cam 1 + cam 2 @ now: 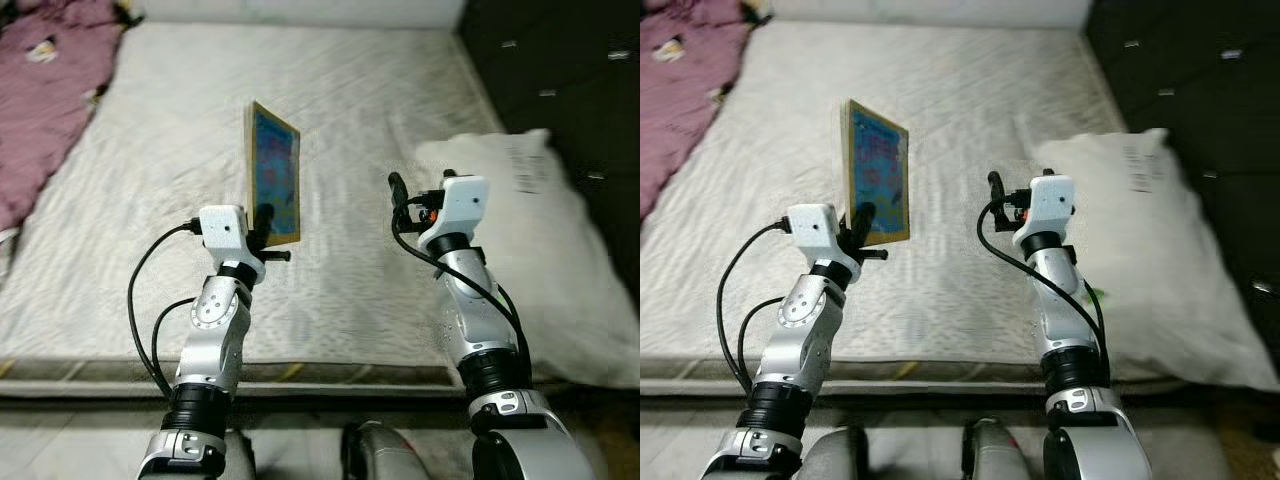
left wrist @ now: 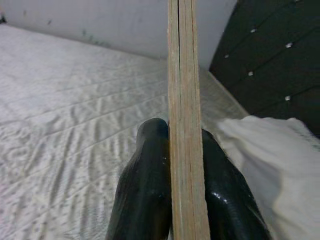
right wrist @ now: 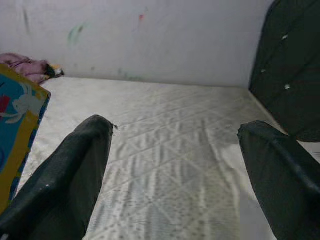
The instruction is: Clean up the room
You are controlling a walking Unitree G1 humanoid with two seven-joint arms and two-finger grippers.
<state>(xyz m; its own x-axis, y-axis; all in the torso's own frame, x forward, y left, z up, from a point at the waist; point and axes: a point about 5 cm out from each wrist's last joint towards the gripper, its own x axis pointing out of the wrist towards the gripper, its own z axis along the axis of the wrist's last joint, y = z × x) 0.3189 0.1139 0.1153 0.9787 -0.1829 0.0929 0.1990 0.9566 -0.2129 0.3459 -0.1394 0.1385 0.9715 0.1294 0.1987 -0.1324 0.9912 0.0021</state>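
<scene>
Bed: a bare, quilted pale mattress [image 1: 330,120] filled the scene, its near edge running just ahead of the robot
Left gripper: the left gripper [image 1: 266,228] was raised above the near half of the mattress, fingers [image 2: 145,190] pressed against both faces of a book
Book: a thin picture book [image 1: 274,172] with a yellow border and a blue, colourful cover stood upright on edge in the left gripper, clear of the mattress surface; in the left wrist view its pale page edge ran straight up between the two black fingers
Right gripper: the right gripper [image 1: 397,190] was held up beside the book, to its right and apart from it, fingers spread wide with nothing between them; the right wrist view showed mattress in the gap and the book cover at one side
Pillow: a white pillow [image 1: 545,250] lay along the right edge of the mattress, just beside the right arm
Blanket: a crumpled mauve blanket [image 1: 45,90] lay at the far left corner of the mattress, well apart from both grippers
Headboard: a dark tufted headboard [image 1: 560,70] stood along the right side of the bed, beyond the pillow
Wall: a pale wall [image 3: 150,40] closed off the far edge of the mattress
</scene>
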